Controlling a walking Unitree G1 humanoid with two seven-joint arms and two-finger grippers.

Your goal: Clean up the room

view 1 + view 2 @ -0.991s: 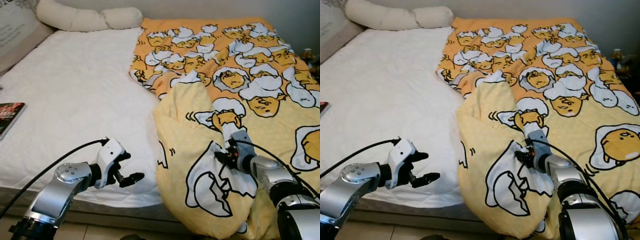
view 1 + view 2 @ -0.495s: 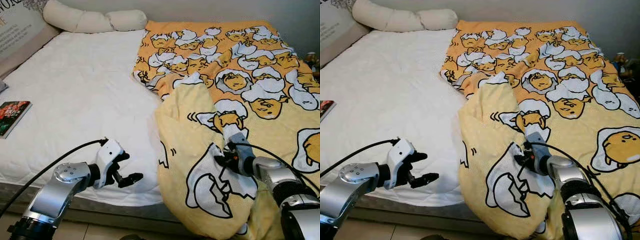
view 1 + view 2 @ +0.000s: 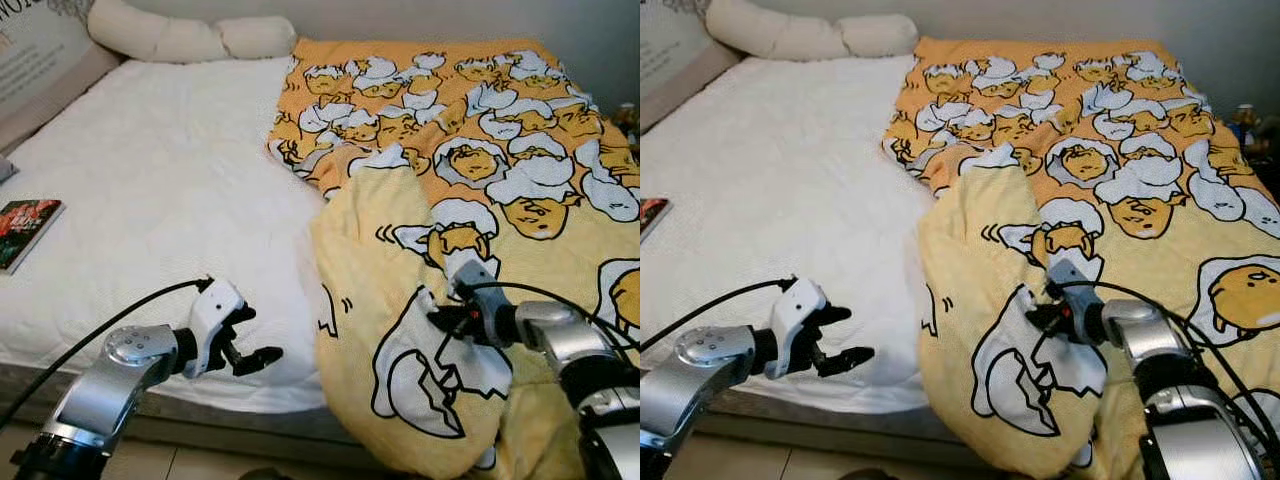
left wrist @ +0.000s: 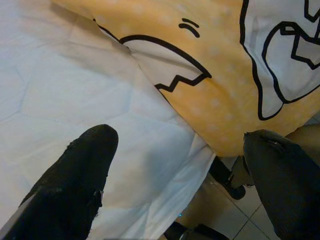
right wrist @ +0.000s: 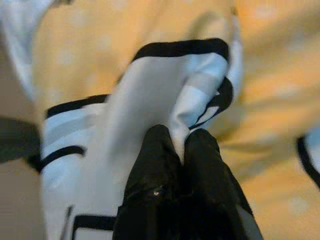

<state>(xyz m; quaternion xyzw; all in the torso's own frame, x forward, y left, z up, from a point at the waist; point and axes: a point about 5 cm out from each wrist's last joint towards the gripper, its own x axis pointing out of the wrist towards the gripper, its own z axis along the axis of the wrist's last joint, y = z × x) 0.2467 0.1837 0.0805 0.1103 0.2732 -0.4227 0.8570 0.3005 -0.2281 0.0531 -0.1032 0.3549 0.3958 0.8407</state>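
White mattress (image 3: 160,190) beneath yellow duvet (image 3: 480,150)

No lettering can be read on the book (image 3: 24,228) or elsewhere

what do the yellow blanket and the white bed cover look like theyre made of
Yellow blanket: soft, matte printed fabric, probably cotton or fleece; it folds and bunches where the right gripper pinches it.
White bed cover: matte quilted cloth, likely a mattress pad; stitched panel lines show by the open left gripper.
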